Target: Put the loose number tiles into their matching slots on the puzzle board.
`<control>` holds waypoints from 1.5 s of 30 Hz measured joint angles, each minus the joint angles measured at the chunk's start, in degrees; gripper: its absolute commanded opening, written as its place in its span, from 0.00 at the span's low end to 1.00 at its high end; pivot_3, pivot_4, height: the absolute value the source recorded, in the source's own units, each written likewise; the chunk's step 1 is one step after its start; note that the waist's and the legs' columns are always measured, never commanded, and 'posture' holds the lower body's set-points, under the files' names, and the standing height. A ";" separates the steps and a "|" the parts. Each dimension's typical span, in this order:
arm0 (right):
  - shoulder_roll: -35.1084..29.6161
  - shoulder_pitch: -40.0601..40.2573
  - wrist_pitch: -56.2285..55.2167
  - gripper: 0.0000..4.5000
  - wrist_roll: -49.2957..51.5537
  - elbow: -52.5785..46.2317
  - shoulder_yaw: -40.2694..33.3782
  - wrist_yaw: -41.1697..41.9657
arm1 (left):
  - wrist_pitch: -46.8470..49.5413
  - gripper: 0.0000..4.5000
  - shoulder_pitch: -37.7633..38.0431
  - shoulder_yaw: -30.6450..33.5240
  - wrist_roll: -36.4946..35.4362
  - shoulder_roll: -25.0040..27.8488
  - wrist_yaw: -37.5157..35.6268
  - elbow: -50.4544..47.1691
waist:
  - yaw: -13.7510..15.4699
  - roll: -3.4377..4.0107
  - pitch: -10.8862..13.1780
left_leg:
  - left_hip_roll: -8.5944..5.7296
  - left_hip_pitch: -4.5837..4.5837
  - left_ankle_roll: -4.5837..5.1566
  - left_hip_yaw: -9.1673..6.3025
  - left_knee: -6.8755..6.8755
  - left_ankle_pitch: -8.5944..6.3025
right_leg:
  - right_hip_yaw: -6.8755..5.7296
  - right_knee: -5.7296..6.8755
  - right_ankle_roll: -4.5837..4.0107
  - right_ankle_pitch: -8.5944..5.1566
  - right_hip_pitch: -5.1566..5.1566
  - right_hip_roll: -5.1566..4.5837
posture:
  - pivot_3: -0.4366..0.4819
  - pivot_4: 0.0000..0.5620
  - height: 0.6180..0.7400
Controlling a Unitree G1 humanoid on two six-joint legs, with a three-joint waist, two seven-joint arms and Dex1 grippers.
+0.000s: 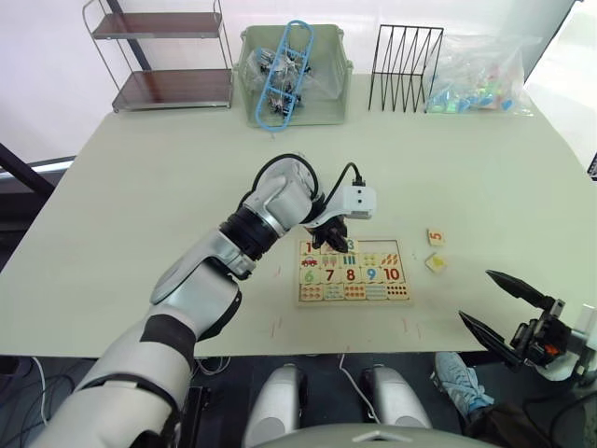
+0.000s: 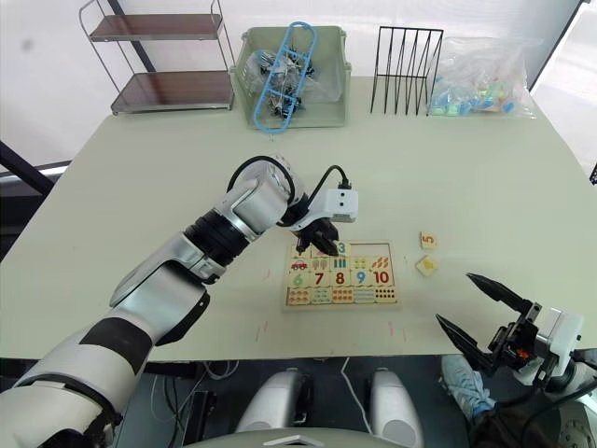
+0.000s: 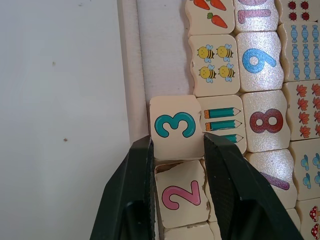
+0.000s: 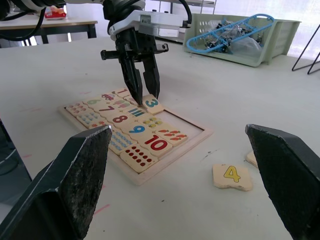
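Note:
The puzzle board lies near the table's front middle, with its lower rows full of number, picture and dot tiles. My left gripper is over the board's top row, shut on the tile printed with a teal 3. That tile sits next to the 2 tile. The slots to the right of the 3 are bare. Two loose number tiles lie on the table right of the board: the 5 and the 4. My right gripper hangs open over the table's front right part, with nothing in it.
Along the table's far edge stand a two-tier metal shelf, a green bin holding bagged dark parts with a long blue frame across it, a black wire rack and a clear bag of coloured pieces. A shoe shows below the front edge.

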 measured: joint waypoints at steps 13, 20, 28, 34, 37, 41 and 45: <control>-0.01 -0.12 -0.43 1.00 0.00 0.91 0.00 0.14 | 1.42 0.75 0.37 -0.25 -0.19 0.11 -0.54 -0.25 | 0.00 0.00 0.00 | 0.00 0.01 0.00 0.00 0.00 0.00 | -0.01 0.01 0.00 0.00 0.00 0.00 | 0.48 0.27 1.00; -0.01 -0.18 -1.08 1.00 0.00 0.95 0.05 0.15 | 2.96 0.99 0.43 -0.30 -0.82 0.10 -0.80 -0.15 | 0.00 0.01 0.00 | 0.00 0.00 0.00 0.01 0.01 0.00 | 0.01 0.02 0.00 0.00 0.00 0.00 | 0.48 0.27 1.00; -0.01 -0.33 -1.16 1.00 -0.01 1.05 0.54 0.12 | 3.79 0.99 -2.87 2.26 -4.48 0.11 -1.40 1.31 | -0.01 0.00 0.00 | 0.00 0.00 0.00 0.01 0.01 0.00 | 0.01 0.02 0.00 0.00 0.00 0.00 | 0.48 0.27 1.00; 0.00 -0.34 -1.20 1.00 -0.02 1.27 0.54 0.12 | 2.18 0.99 -3.50 5.96 -8.03 0.99 -1.93 2.79 | -0.06 0.01 0.00 | 0.00 0.00 0.00 0.00 0.01 0.00 | 0.00 0.03 0.00 0.00 -0.01 0.00 | 0.48 0.27 1.00; -0.01 -0.47 -1.20 1.00 -0.02 1.50 0.55 0.14 | 0.17 0.99 -3.42 8.29 -9.37 1.52 -0.42 3.38 | -0.03 0.01 0.00 | 0.00 0.00 0.00 0.00 0.01 0.00 | 0.00 0.03 0.00 0.00 -0.01 0.00 | 0.48 0.27 1.00; -0.04 -0.60 -1.20 1.00 -0.01 2.11 0.57 0.28 | -2.89 0.99 -1.68 11.74 -11.22 2.56 1.59 5.56 | -0.05 0.01 0.00 | 0.00 0.02 0.00 0.00 0.01 0.00 | 0.00 0.05 0.00 0.00 -0.01 0.00 | 0.48 0.27 1.00; -0.10 -0.94 -1.19 1.00 -0.01 2.20 0.57 0.62 | -8.25 0.68 1.14 16.50 -13.37 2.53 4.92 8.19 | 0.01 0.01 0.01 | 0.00 0.01 0.00 -0.01 0.02 0.00 | 0.00 0.06 0.00 0.00 -0.01 -0.01 | 0.48 0.27 1.00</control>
